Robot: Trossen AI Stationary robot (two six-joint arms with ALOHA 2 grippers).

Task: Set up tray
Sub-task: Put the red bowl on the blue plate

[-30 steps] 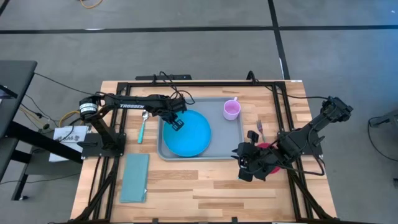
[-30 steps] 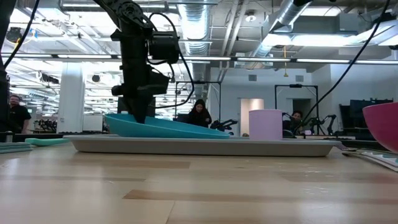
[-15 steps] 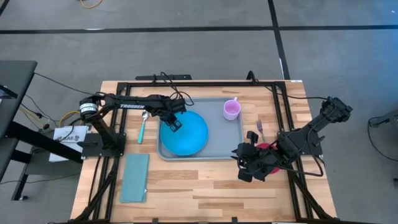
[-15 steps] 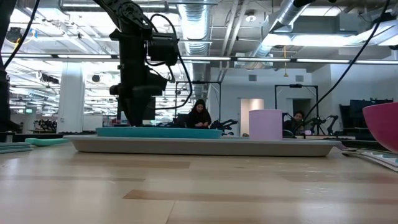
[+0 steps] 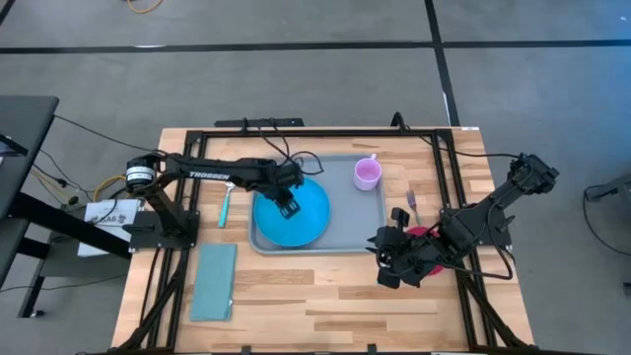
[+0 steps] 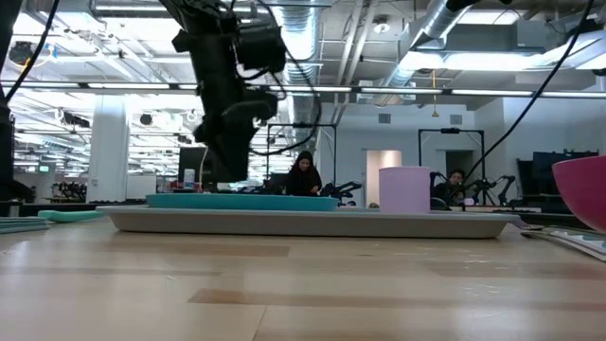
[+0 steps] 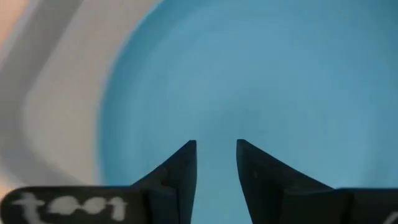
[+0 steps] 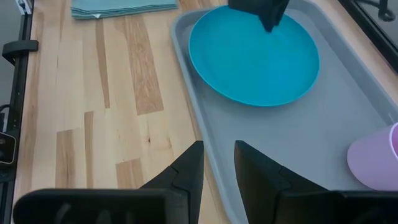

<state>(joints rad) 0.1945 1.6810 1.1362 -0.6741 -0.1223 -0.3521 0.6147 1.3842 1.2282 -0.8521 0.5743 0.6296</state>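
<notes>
The grey-blue tray lies on the wooden table, seen edge-on in the low view. A round blue plate rests flat on the tray's left half. A pink cup stands upright at the tray's far right corner. My left gripper hangs open just above the plate's middle, pointing steeply down, with nothing between its fingers. My right gripper waits open above the table off the tray's near right corner, with only table and tray showing between its fingers.
A teal spoon lies left of the tray and a purple fork right of it. A pale-teal napkin lies at the near left. A pink bowl sits under my right arm. Black frame rails edge the table.
My left gripper has let go of the plate's left rim and moved toward the table's right, over the plate's middle. The plate, tipped up at its left side a second ago, now lies flat on the tray.
</notes>
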